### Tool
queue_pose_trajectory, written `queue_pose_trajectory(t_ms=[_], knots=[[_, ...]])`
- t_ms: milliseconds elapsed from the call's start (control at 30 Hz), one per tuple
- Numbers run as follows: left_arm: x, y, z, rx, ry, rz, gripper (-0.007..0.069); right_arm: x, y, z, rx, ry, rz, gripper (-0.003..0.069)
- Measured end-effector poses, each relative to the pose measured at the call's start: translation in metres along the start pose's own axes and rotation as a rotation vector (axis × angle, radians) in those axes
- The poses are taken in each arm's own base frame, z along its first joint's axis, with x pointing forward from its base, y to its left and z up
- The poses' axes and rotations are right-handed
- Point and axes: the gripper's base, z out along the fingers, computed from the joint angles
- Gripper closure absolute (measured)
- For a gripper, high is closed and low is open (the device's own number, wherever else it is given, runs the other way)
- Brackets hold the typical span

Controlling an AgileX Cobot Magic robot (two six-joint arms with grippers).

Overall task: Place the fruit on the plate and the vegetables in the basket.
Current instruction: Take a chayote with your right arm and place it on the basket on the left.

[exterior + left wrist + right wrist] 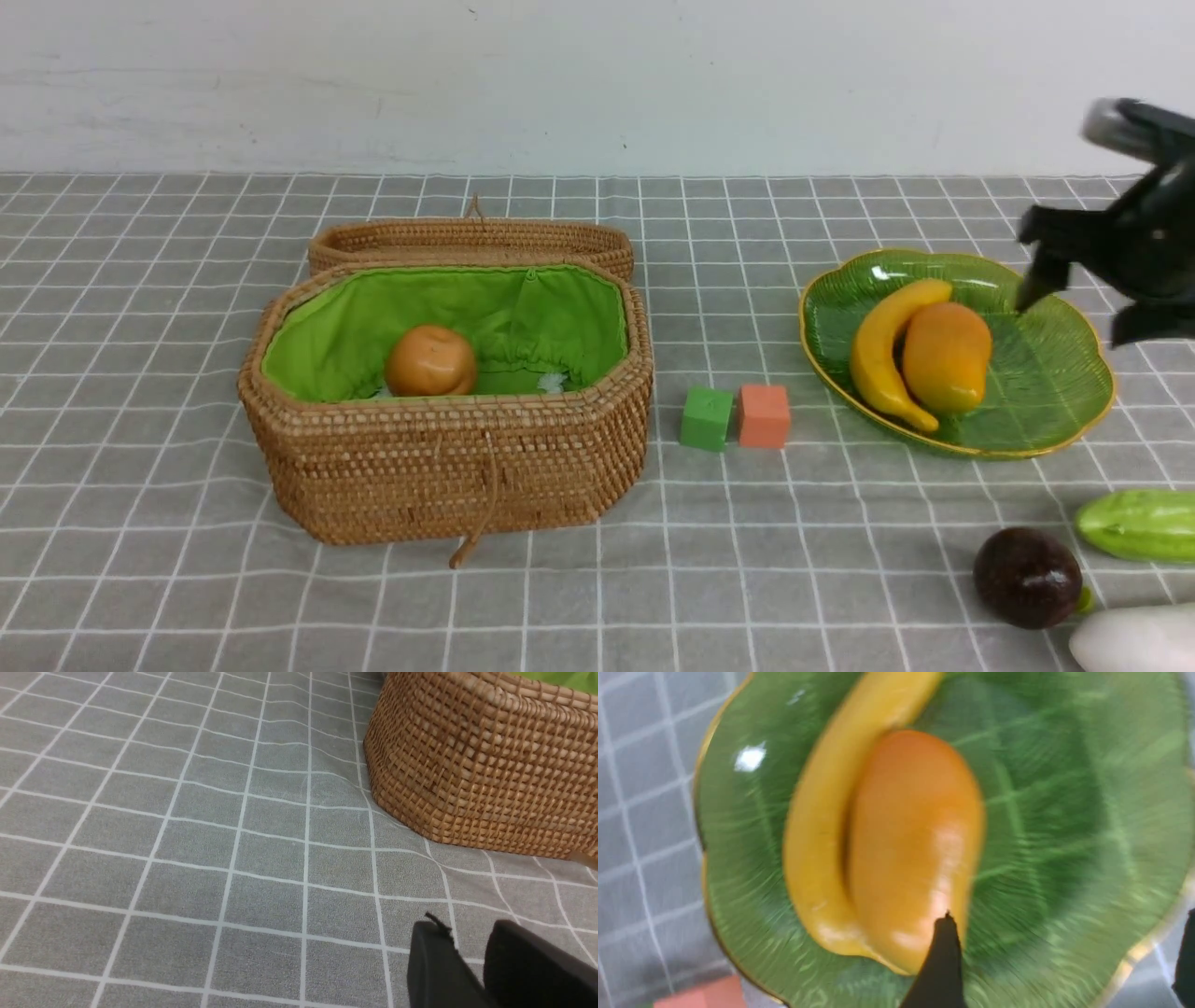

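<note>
The plate (1046,373) at the right holds the banana (878,359) and the mango (946,357) side by side. My right gripper (1078,313) hovers over the plate's right side, open and empty; its wrist view is blurred and shows the mango (915,844), the banana (817,835) and the plate (1064,788) below. The basket (448,439) stands open at the left with the potato (430,360) inside. The purple fruit (1027,577), cucumber (1139,525) and radish (1134,639) lie at the front right. My left gripper (468,933) is low over the cloth beside the basket (481,765), a narrow gap between its fingers, empty.
A green cube (706,419) and an orange cube (764,415) sit between basket and plate. The basket's lid (471,245) lies folded back behind it. A grey checked cloth covers the table. The cucumber and radish run past the right frame edge.
</note>
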Motion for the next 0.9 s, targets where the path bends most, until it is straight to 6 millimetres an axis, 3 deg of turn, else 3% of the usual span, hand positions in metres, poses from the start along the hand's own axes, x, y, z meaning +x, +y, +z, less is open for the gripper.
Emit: queue_pose_trajectory(t_ms=[100,300,500,733,900], knots=[[0.000,0.000,0.000,0.000,0.000,0.000,0.0458,0.011,-0.022,-0.013,0.063,0.000,0.214,0.0108],[0.000,0.000,0.000,0.000,0.000,0.000,0.0457,0.045,-0.046,-0.015,0.153,0.047,0.554,0.0125],[0.000,0.000,0.000,0.000,0.000,0.000,0.0455,0.058,-0.059,0.004,0.200,0.079,0.645,0.0125],[0.000,0.000,0.000,0.000,0.000,0.000,0.0445,0.054,-0.084,0.021,0.250,0.086,0.758,0.0127],[0.000,0.000,0.000,0.000,0.000,0.000,0.0440,0.049,-0.089,0.030,0.236,0.056,0.747,0.0127]])
